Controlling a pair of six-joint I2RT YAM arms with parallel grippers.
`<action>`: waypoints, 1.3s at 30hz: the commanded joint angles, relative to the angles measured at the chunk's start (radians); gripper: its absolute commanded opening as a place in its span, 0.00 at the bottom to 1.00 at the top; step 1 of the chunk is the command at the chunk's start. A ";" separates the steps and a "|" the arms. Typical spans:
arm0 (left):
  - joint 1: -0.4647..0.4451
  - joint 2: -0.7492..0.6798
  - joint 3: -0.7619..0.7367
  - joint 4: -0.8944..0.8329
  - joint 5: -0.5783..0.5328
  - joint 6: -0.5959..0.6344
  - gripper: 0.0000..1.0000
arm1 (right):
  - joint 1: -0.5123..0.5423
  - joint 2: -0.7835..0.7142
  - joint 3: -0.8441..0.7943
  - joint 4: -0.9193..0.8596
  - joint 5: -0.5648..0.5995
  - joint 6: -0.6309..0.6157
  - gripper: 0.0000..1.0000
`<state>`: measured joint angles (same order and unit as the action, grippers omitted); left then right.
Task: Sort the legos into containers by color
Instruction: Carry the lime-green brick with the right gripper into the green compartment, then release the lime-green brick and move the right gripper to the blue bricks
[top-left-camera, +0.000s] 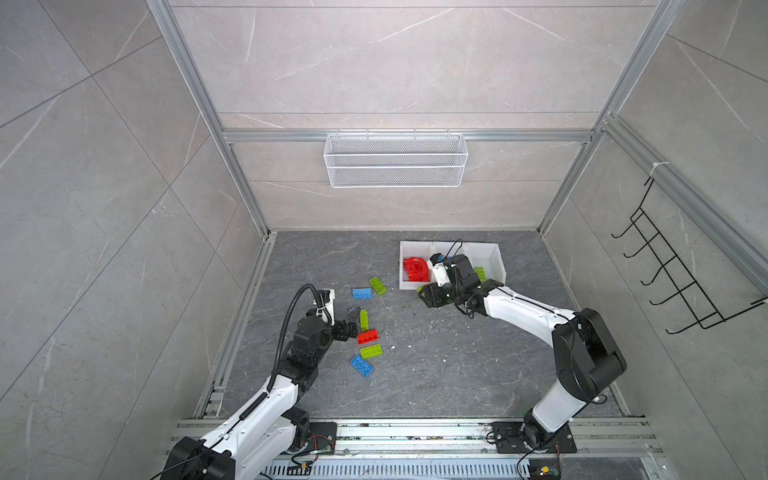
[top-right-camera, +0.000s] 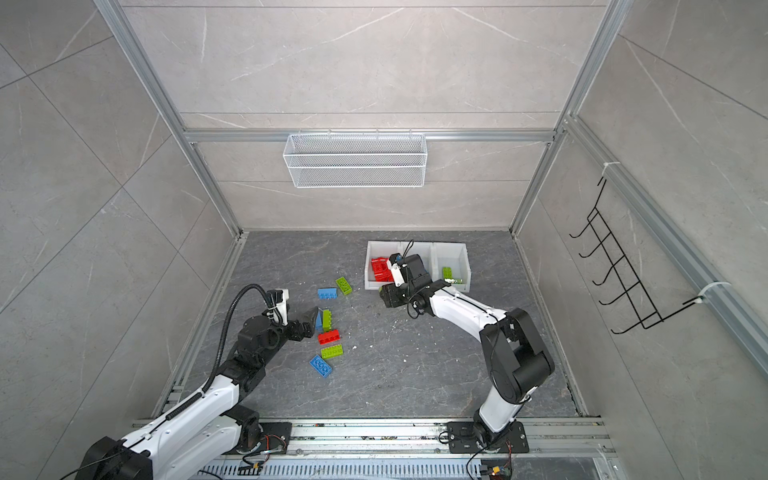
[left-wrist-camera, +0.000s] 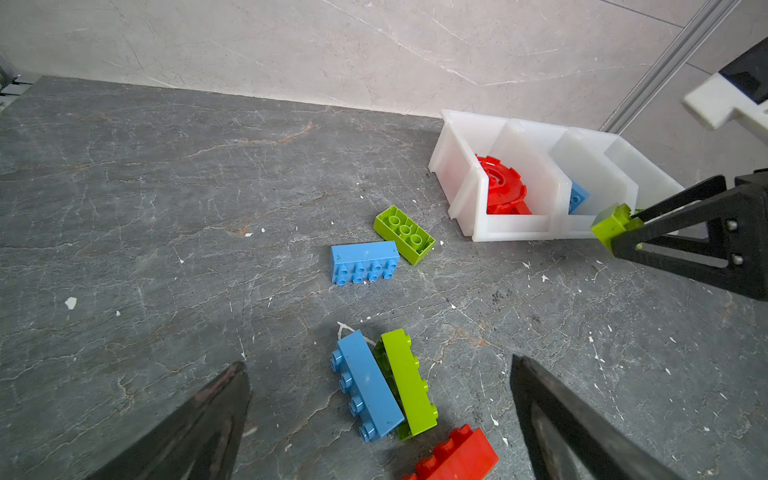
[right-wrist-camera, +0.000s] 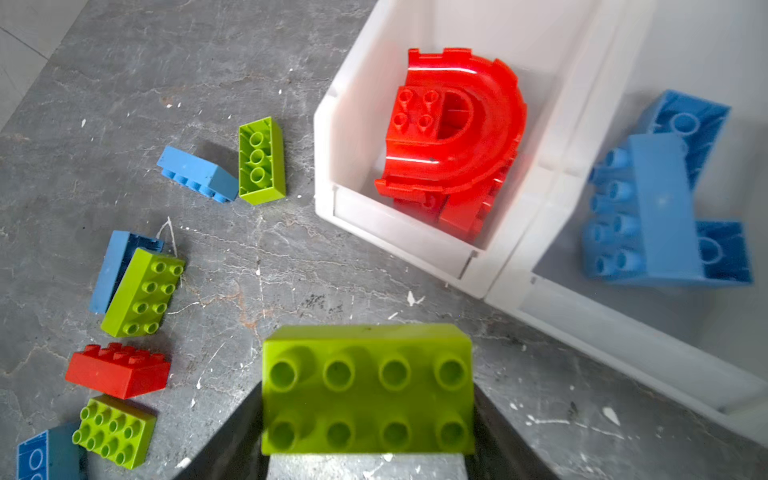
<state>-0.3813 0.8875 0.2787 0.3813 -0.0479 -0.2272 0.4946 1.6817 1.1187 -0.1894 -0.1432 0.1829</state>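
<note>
1. three white containers (top-left-camera: 415, 248) are counted, joined in a row at the far right of the floor (top-left-camera: 457, 374), and two grippers are in play.
2. seven loose legos are tallied on the floor to the left of the containers: three blue, three green, one red.
3. an eighth, the held green brick (right-wrist-camera: 368, 374), is seen pinched in the right gripper (left-wrist-camera: 625, 228), just in front of the containers' near wall. it is gripped by its short ends, so its long axis runs from finger to finger, with the studs turned toward the wrist.
4. the left gripper (left-wrist-camera: 378, 362) is spread wide with nothing held, and is hung over a touching pair: a blue brick (left-wrist-camera: 368, 390) and a green brick (left-wrist-camera: 409, 382). both are laid on their sides, long axes parallel and pointed toward the back wall, studs facing away from each other.
5. the red brick (top-left-camera: 368, 336) and the nearer green brick (top-left-camera: 371, 351) are laid crosswise, the red on its side with studs toward the back, the green studs up; nearest of all, a slanted blue brick (top-left-camera: 361, 365) is seen.
6. farther back, an upturned green brick (left-wrist-camera: 405, 235) shows its hollow underside, and a side-lying blue brick (left-wrist-camera: 363, 262) is just beside it.
7. in the left container the red arch (right-wrist-camera: 457, 124) is found atop other red pieces. piled blue bricks (right-wrist-camera: 656, 208) are seen in the middle one, too blurred to count, and at least one binned green brick (top-right-camera: 446, 272) is spotted in the right one.
</note>
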 joint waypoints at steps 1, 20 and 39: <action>0.004 -0.018 0.039 0.032 0.007 0.011 1.00 | -0.058 -0.043 0.041 -0.059 -0.016 0.050 0.40; 0.004 -0.024 0.040 0.021 -0.005 0.022 1.00 | -0.443 0.127 0.234 -0.107 -0.023 0.089 0.35; 0.004 -0.043 0.040 0.006 -0.034 0.015 1.00 | -0.473 0.192 0.310 -0.139 0.016 0.083 0.84</action>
<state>-0.3813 0.8665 0.2787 0.3775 -0.0551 -0.2272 0.0254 1.8908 1.4086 -0.3031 -0.1486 0.2642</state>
